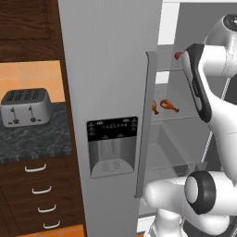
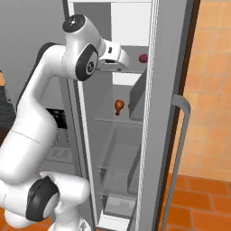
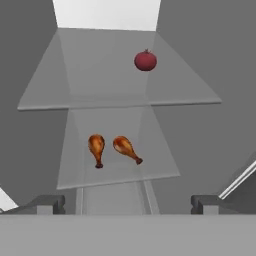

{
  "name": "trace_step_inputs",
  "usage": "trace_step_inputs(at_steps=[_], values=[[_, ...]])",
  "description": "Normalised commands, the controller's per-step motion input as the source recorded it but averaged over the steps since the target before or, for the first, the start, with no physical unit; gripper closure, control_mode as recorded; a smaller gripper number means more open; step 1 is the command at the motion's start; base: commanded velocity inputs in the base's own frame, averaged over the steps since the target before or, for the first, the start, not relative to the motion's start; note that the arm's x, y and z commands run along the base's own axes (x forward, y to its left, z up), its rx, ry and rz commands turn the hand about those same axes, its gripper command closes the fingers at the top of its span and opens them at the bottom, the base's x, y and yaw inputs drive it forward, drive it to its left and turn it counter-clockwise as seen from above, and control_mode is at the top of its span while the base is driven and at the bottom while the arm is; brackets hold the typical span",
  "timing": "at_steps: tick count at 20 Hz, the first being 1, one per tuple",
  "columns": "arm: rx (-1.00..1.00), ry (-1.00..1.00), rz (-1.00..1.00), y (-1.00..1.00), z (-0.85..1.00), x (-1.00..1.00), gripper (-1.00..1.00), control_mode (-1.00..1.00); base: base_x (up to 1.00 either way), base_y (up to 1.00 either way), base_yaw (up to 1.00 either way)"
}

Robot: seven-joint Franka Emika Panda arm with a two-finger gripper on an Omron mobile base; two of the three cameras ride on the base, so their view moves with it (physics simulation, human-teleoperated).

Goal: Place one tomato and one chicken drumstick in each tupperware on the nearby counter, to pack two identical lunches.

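A small red tomato [image 3: 145, 60] rests on the upper glass shelf of the open fridge, also seen as the tomato [image 2: 143, 58] and tomato [image 1: 178, 55] beside my arm. Two brown-orange chicken drumsticks [image 3: 96, 148] [image 3: 126, 149] lie side by side on the shelf below; one drumstick [image 1: 169, 105] and drumstick [image 2: 118, 106] show from the base. My gripper [image 3: 128, 204] is open, its fingertips [image 3: 50, 202] spread wide with nothing between them, in front of and above the shelves, apart from the food. The dark marbled counter [image 1: 32, 139] lies to the left. The tupperware is out of view.
A steel toaster [image 1: 26, 107] stands on the counter over brown drawers [image 1: 39, 190]. The grey fridge door with dispenser [image 1: 112, 146] stands between counter and fridge opening. The other door [image 2: 180, 135] hangs open at right. Clear crisper drawers [image 2: 119, 158] sit below the shelves.
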Motion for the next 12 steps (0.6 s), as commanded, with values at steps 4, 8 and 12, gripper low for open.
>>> trace_step_inputs(at_steps=[4,8,12], values=[[0.00,0.00,-0.01,-0.16,0.00,0.60,-1.00,-1.00,0.00,0.00,0.00],[0.00,0.00,-0.01,-0.17,0.00,0.41,-1.00,-1.00,0.00,0.00,0.00],[0.00,0.00,-0.05,-0.26,-0.01,0.42,-1.00,-1.00,0.00,0.00,0.00]])
